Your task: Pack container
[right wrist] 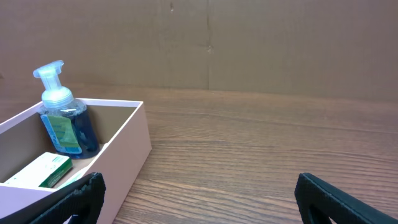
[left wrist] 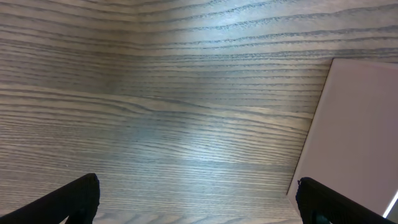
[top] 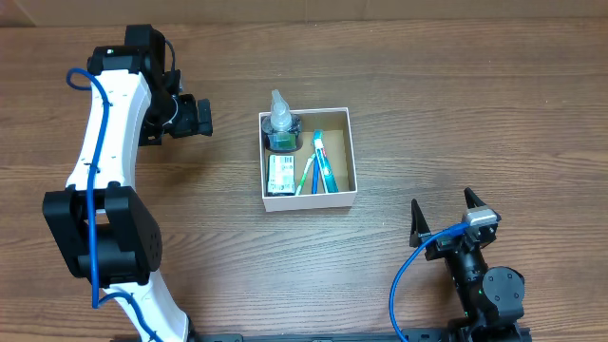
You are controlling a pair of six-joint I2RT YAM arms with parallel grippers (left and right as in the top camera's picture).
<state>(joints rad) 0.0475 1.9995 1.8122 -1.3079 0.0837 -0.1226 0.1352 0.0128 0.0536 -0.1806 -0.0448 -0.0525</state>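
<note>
The container (top: pixel 352 152) is a square white-walled box with a brown floor, at the table's middle. Inside it stand a blue soap pump bottle (top: pixel 281 126), a small green-and-white box (top: pixel 280 174), a blue tube (top: pixel 325 161) and a green toothbrush (top: pixel 306 175). My left gripper (top: pixel 201 116) is open and empty, left of the container; its wrist view shows the container's outer wall (left wrist: pixel 354 130) at the right. My right gripper (top: pixel 444 214) is open and empty, in front and right of the container. The right wrist view shows the container (right wrist: pixel 134 140), the bottle (right wrist: pixel 61 121) and the small box (right wrist: pixel 40 171).
A brown cardboard wall (right wrist: pixel 249 43) stands behind the table. Bare wood table (top: pixel 456 104) surrounds the container. My left arm (top: pixel 104 142) runs along the table's left side.
</note>
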